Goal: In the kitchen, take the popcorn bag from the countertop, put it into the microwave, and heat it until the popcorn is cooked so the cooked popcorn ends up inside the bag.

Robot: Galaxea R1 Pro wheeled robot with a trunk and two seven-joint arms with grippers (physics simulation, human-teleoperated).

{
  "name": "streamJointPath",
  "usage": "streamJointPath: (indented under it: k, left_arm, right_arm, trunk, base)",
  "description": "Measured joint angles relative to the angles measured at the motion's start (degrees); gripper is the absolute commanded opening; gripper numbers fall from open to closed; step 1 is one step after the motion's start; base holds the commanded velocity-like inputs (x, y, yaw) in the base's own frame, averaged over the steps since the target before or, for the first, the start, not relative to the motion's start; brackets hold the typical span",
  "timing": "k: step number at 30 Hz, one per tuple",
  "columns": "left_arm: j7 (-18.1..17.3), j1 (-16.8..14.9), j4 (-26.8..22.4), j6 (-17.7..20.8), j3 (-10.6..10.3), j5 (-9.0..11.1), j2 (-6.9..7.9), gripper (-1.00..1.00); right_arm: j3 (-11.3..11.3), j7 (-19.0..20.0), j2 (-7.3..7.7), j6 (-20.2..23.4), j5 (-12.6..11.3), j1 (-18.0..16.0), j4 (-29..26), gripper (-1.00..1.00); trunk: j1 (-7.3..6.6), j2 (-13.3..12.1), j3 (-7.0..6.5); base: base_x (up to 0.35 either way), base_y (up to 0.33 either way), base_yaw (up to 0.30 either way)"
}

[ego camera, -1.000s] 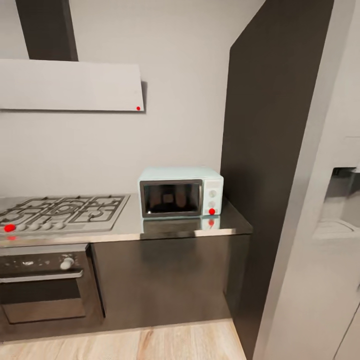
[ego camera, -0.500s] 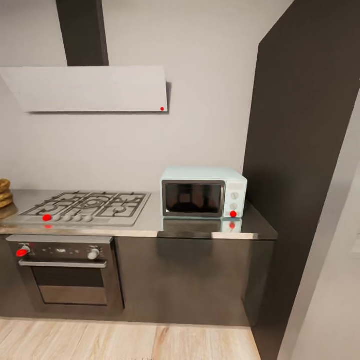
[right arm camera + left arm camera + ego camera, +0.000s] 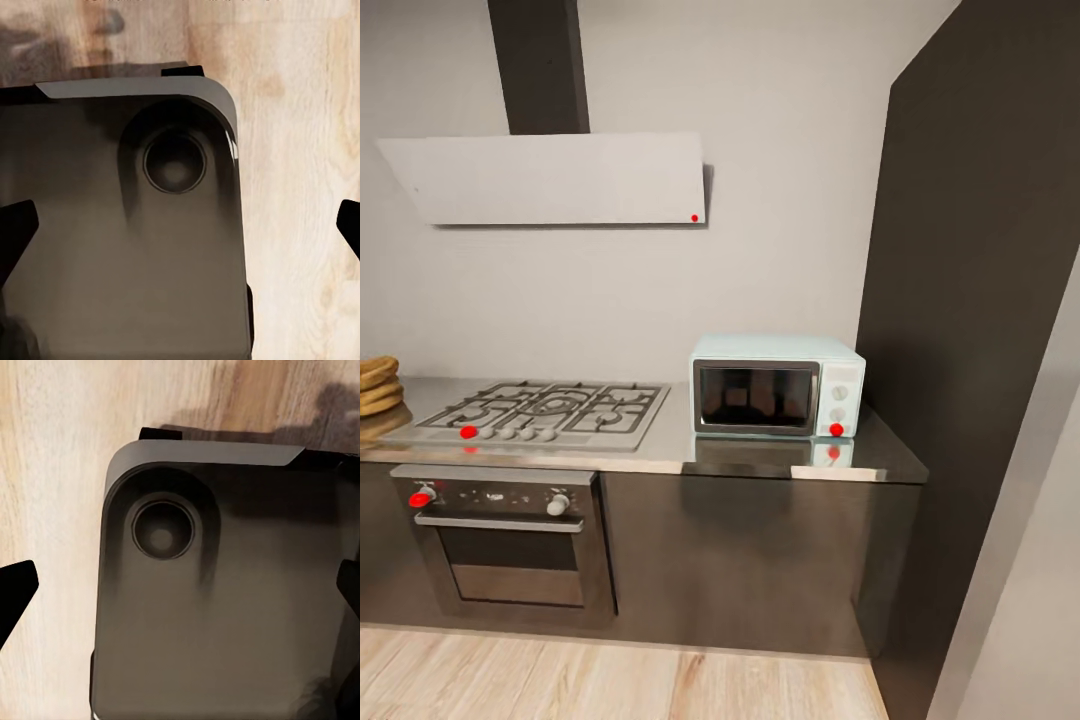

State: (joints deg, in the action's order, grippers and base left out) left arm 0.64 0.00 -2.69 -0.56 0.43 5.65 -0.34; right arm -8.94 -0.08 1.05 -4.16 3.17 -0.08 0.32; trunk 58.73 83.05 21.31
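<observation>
One microwave point(image 3: 777, 387) sits at the bench's point(image 3: 750, 455) right end, long axis along the wall, door shut and facing the room; both tools' fingertips spread wide above a dark base and wood floor.

Countertop point(image 3: 660, 452) w/ microwave point(image 3: 777, 385), hob point(image 3: 540, 410).

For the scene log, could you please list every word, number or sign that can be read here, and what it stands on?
No text can be read in these pictures.
Microwave: marks by its white knobs, too small and blurred to read.
Oven: small dark marks on the control panel between the knobs, blurred, unreadable.
Hood: a red dot only, no lettering.
Hob: a red dot at its front, no lettering.
</observation>
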Motion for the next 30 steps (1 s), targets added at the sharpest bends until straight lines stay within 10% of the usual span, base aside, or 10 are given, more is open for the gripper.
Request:
streamJointPath:
  k: [30]
  left_arm:
    - [0.0, 0.0, 0.0, 0.0, -0.1, 0.0, 0.0, 1.0]
  right_arm:
    - [0.0, 0.0, -0.01, 0.1, 0.0, 0.0, 0.0, 1.0]
  trunk:
    - [0.0, 0.0, 0.0]
  base:
    - [0.085, 0.0, -0.082]
